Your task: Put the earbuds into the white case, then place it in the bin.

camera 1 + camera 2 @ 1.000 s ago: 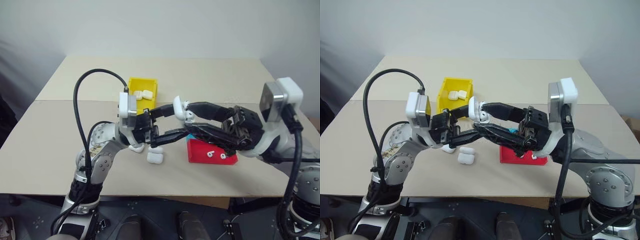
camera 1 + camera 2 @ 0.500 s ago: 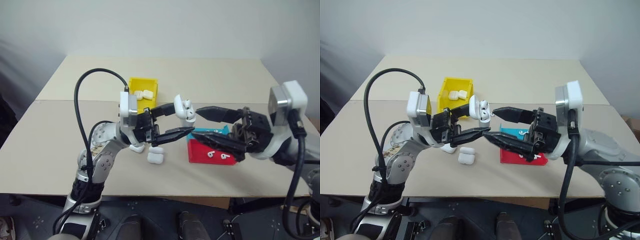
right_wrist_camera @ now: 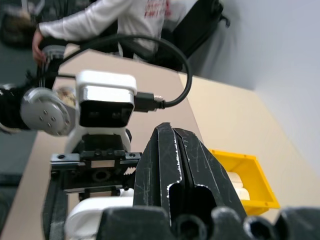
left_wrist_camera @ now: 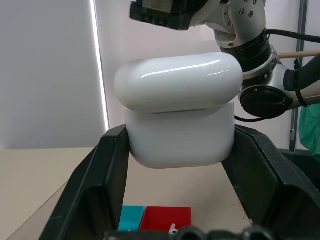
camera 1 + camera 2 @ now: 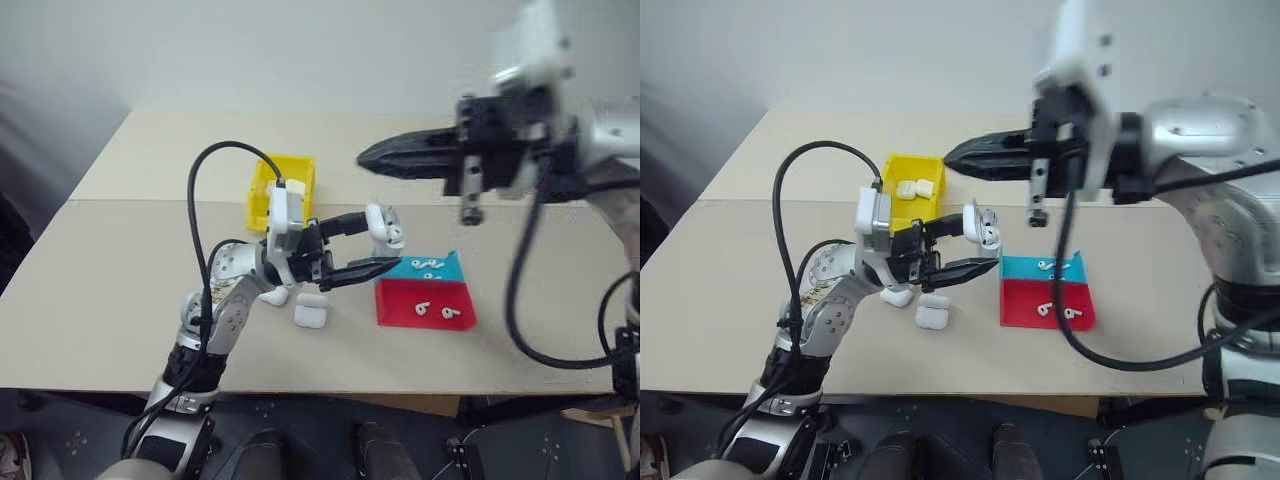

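Head view: white case point(image 5: 381, 222) is clamped in L gripper point(image 5: 368, 245), lid open; R gripper point(image 5: 958, 157), jaws together, is seen above it. L wrist view: case is pinched at lower half; judged light, glossy, slip-prone, best gripped at flat sides

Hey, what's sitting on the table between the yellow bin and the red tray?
In the left eye view, the left tool holding the white case hangs over that stretch; below it two more white cases lie on the table.

White case point(image 4: 179, 111) upright, lid open; yellow bin point(image 5: 910, 190) behind; earbuds point(image 5: 1058, 312) in trays.
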